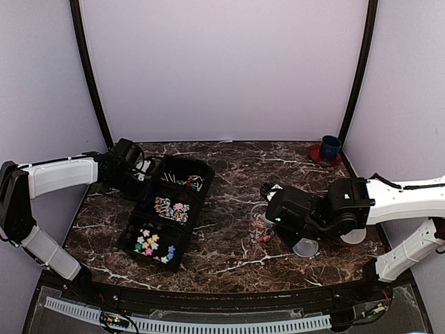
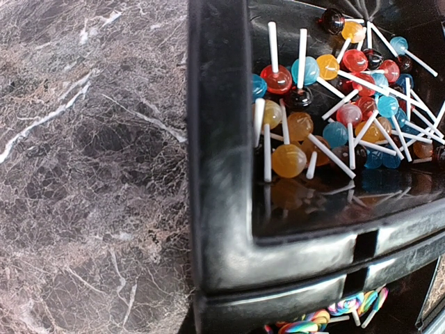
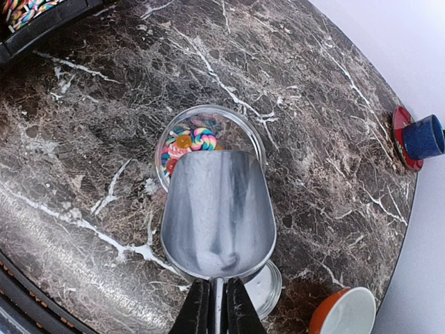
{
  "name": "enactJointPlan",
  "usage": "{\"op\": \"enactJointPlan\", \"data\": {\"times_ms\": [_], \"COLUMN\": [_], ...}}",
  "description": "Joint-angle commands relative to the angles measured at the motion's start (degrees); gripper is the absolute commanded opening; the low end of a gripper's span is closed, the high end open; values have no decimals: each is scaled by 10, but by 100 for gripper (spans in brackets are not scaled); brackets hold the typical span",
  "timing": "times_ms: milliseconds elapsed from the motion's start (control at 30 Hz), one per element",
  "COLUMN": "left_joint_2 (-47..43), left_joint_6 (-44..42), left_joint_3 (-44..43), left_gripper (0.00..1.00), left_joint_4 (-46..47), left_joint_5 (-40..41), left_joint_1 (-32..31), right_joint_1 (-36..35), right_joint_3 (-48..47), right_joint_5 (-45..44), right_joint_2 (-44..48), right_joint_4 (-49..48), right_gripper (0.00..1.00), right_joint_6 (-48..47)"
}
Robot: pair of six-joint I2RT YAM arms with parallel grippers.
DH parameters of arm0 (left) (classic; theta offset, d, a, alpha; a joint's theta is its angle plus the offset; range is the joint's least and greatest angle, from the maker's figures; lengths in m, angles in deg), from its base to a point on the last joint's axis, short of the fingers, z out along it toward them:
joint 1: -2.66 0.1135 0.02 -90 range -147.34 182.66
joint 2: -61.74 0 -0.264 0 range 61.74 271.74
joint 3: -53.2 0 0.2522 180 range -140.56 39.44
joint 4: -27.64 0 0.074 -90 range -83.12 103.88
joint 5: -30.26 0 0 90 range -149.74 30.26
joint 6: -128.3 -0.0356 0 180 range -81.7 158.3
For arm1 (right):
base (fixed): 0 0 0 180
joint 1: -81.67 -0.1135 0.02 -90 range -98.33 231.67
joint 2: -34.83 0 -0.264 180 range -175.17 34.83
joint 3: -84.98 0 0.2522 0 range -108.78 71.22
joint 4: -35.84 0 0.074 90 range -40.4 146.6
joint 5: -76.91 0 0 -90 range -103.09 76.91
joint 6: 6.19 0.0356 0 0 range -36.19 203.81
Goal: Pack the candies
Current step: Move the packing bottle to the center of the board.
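Observation:
The candies lie in a black three-compartment tray [image 1: 132,233]: round lollipops [image 2: 327,104] at the far end, swirled lollipops [image 2: 348,309] in the middle, pastel stars [image 1: 149,243] nearest. More candies [image 3: 191,139] sit in a small clear jar [image 3: 247,136] on the table. My right gripper [image 3: 217,284] is shut on the handle of a metal scoop [image 3: 219,212], which is empty and hangs over the jar's near side. My left gripper [image 1: 135,170] is shut at the tray's left side, beside the middle compartment. Its fingers do not show in the left wrist view.
The jar's clear lid [image 3: 268,289] lies on the marble just under the scoop's heel. An orange bowl [image 3: 348,313] stands to the right of it. A blue cup [image 3: 421,136] on a red saucer is at the far right corner.

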Motion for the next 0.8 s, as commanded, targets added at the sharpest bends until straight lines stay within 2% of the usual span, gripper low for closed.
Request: {"op": "enactJointPlan", "data": {"times_ms": [0, 267, 533, 767], "left_joint_2": [-37, -40, -54, -88], "left_joint_6": [19, 18, 19, 25], "left_joint_3": [-6, -5, -5, 25], "left_gripper": [0, 0, 0, 0], "left_joint_4": [41, 43, 34, 22], "left_joint_5": [-33, -31, -14, -5], "left_joint_1": [3, 3, 3, 3], "right_joint_1": [28, 59, 95, 137], "right_joint_3": [-14, -31, -36, -83], "right_joint_5": [10, 43, 48, 72], "right_joint_2": [-9, -48, -94, -152], "right_joint_4": [-60, -135, -210, -278], "right_gripper": [0, 0, 0, 0], "right_joint_6": [-56, -138, -179, -235]}}
